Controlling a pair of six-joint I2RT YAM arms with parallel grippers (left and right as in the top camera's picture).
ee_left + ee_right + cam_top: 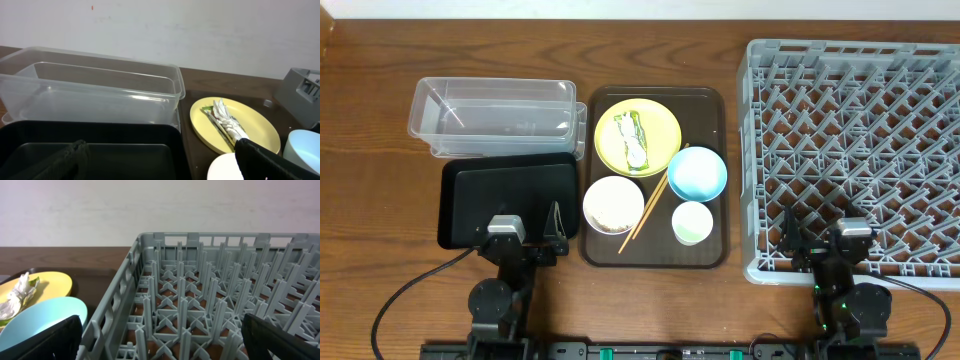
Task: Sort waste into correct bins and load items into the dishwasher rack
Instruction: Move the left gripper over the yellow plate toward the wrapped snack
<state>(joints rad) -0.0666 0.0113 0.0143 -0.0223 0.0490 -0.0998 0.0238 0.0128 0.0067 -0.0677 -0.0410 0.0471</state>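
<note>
A yellow plate (665, 125) on the brown serving tray (712, 100) carries the crumpled white-and-green wrapper (635, 141). It also shows in the left wrist view (227, 122). On the same tray are a light blue bowl (697, 172), a white bowl (613, 205) with pale rice in it, a small cup (692, 222) and chopsticks (648, 208). The clear tub (495, 112) and black tray (510, 195) lie to the left. The grey rack (860, 150) is at the right. My left gripper (518, 228) is open over the black tray's near edge. My right gripper (845, 240) is open over the rack's near edge.
The clear tub (90, 85) stands behind the black tray (100, 145) in the left wrist view. The rack's upright pegs (200, 295) fill the right wrist view, with the blue bowl (40, 317) and the yellow plate (50, 282) to its left. Bare wooden table surrounds everything.
</note>
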